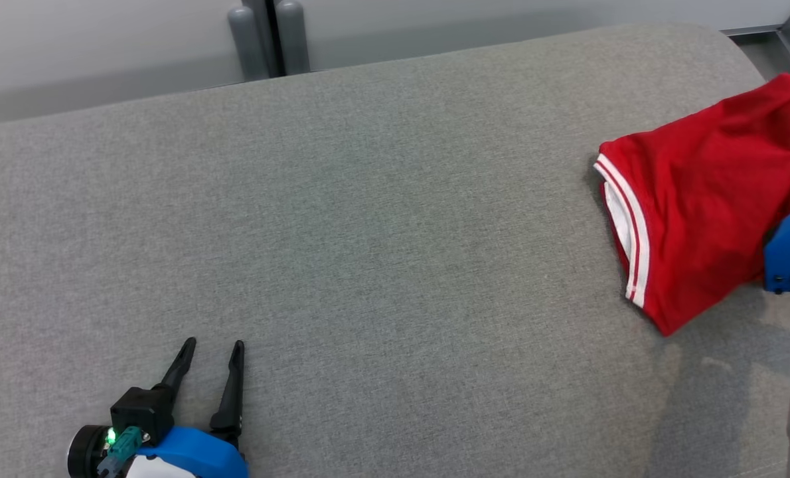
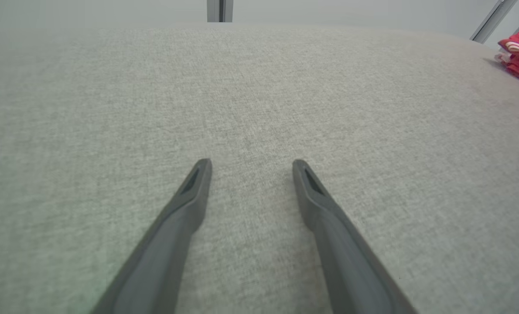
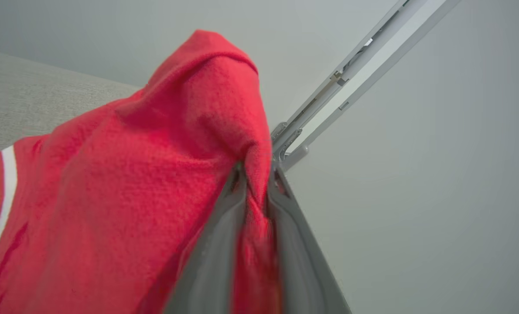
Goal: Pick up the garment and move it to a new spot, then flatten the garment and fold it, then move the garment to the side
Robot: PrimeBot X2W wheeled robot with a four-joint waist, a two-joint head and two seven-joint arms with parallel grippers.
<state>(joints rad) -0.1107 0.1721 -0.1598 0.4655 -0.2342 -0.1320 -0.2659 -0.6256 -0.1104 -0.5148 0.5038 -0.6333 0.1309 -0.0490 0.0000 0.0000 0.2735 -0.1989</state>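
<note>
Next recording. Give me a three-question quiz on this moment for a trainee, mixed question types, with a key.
1. True or false: the left gripper is shut on the red garment.
2. Multiple choice: the left gripper's fingers point across A) the bare grey fabric surface, B) a folded sleeve, C) a metal tray.
3. Short answer: which gripper has red cloth pinched between its fingers?

Key
1. False: its jaws stand open, well apart from the garment.
2. A.
3. The right gripper, as seen in the right wrist view.
</note>
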